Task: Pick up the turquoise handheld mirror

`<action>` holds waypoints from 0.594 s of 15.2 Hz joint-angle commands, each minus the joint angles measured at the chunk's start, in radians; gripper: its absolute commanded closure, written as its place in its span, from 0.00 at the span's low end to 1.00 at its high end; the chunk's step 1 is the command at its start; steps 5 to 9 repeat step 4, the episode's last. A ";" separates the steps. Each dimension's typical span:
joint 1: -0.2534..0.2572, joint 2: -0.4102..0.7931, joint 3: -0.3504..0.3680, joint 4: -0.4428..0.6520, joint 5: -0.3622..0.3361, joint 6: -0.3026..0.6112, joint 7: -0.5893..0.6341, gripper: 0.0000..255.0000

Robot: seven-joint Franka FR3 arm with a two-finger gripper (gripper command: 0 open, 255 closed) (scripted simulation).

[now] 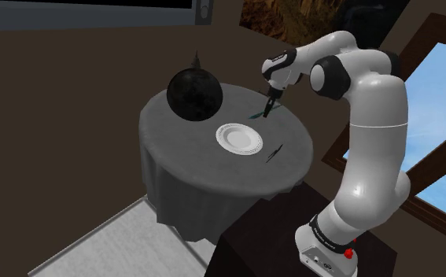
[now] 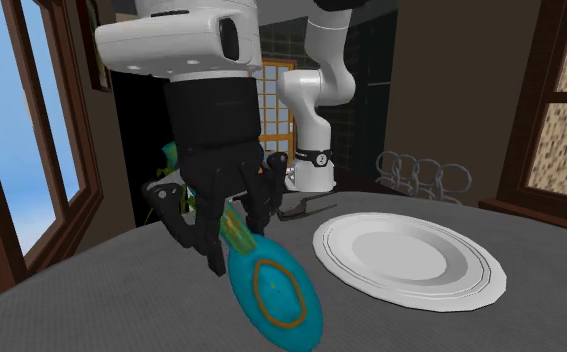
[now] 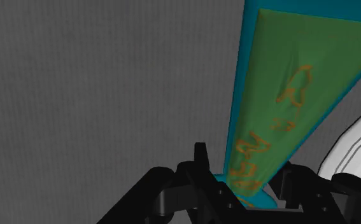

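Beside the plate (image 2: 371,287), the pincer (image 2: 233,235) is open around a turquoise mirror (image 2: 274,290), markings illegible.

— What colours on the mirror (image 2: 271,295)?
— Turquoise body, green face, orange squiggles and an orange ring.
— And around it?
— White plate (image 2: 343,255) with a thin dark rim line, plain grey tablecloth (image 3: 96,76), all-black gripper (image 2: 236,245).
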 commanded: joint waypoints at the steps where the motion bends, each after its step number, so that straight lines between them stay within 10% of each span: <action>1: 0.005 -0.015 -0.005 0.003 -0.008 -0.017 0.007 1.00; 9: 0.006 -0.023 -0.008 0.008 -0.013 -0.028 0.010 1.00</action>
